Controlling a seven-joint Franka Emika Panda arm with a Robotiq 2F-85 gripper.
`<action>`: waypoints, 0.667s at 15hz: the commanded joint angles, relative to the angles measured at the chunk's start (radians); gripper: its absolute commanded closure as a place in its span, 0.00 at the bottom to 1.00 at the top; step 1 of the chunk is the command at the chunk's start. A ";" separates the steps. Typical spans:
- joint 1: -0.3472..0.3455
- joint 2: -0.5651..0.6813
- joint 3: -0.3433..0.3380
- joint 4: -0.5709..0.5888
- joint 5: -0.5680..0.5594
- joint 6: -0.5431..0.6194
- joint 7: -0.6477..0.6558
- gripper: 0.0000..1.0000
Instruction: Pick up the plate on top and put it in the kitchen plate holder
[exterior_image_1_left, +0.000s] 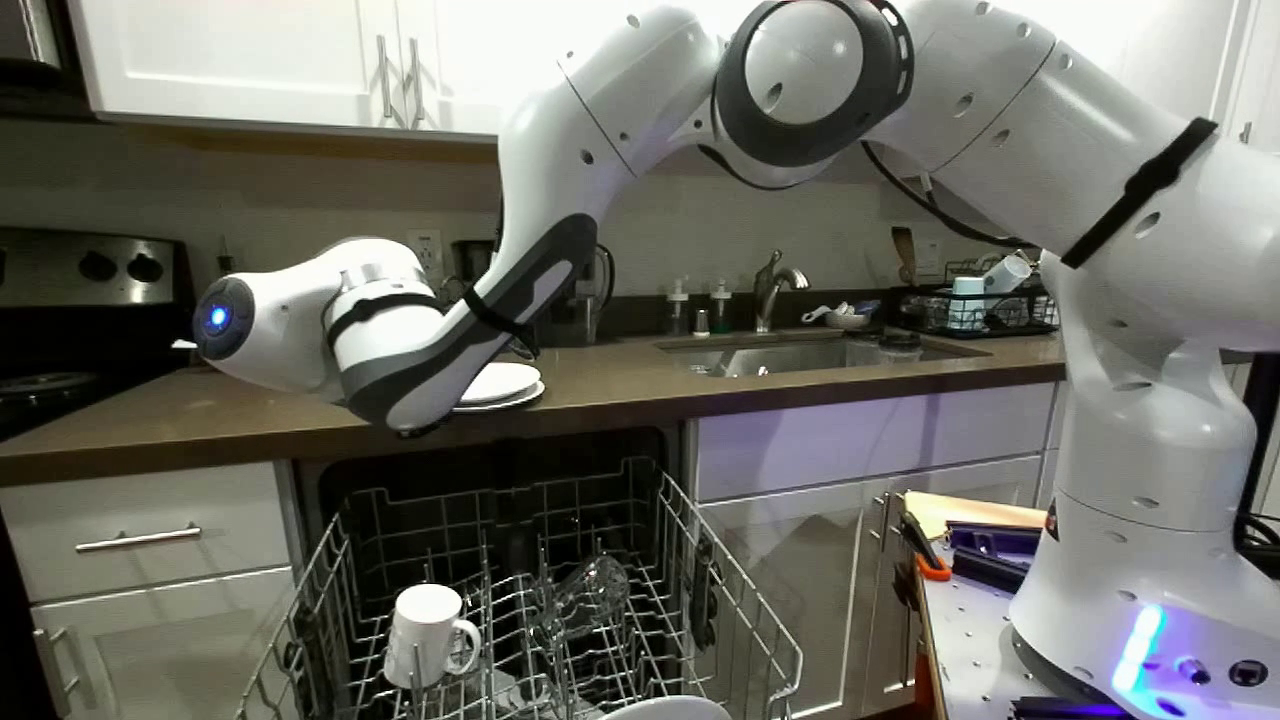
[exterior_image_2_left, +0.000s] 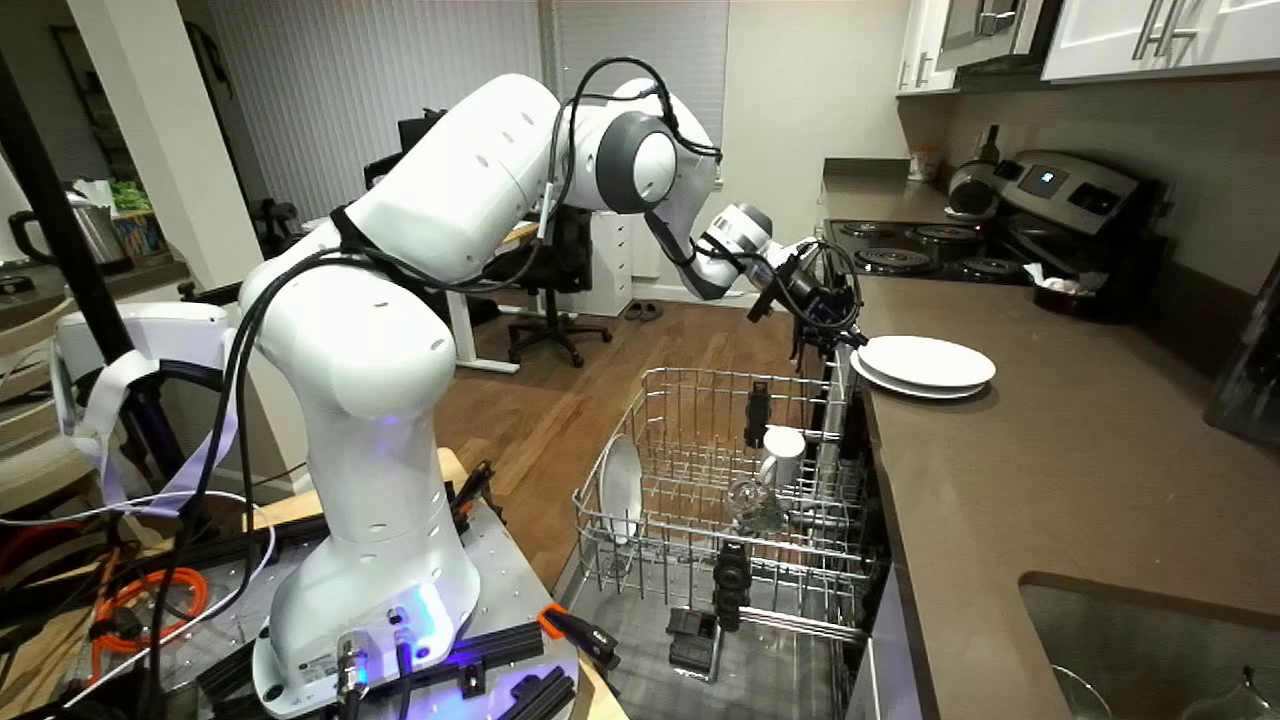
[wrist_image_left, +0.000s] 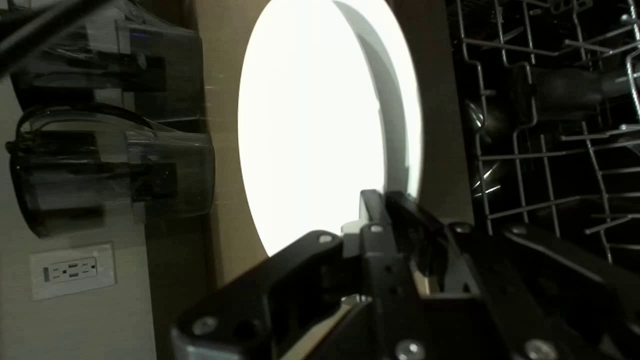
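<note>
The top white plate (exterior_image_2_left: 928, 360) sits over a second white plate (exterior_image_2_left: 915, 389) on the dark countertop, at the edge above the rack. In the wrist view the top plate (wrist_image_left: 312, 125) shows a shaded gap to the lower plate (wrist_image_left: 414, 125). My gripper (wrist_image_left: 386, 197) is nearly closed, with its two fingertips on either side of the top plate's near rim, pinching it. In an exterior view the gripper (exterior_image_2_left: 850, 335) is at the plates' edge; elsewhere the arm hides it. The plate holder, a grey wire dishwasher rack (exterior_image_1_left: 733, 567), is pulled out below the counter.
The rack holds a white mug (exterior_image_1_left: 425, 635), a clear glass (exterior_image_1_left: 595, 595) and an upright white plate (exterior_image_2_left: 621, 490). The countertop (exterior_image_2_left: 1080, 470) overhangs beside the rack. Clear pitchers (wrist_image_left: 170, 170) stand behind the plates. A sink (exterior_image_1_left: 800, 355) and stove (exterior_image_2_left: 900, 245) flank the counter.
</note>
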 joint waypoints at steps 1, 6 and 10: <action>-0.005 -0.032 0.000 -0.028 0.035 0.050 -0.036 0.93; -0.015 -0.039 -0.011 -0.027 0.056 0.057 -0.032 0.93; -0.006 -0.042 -0.028 -0.031 0.078 0.027 -0.024 0.93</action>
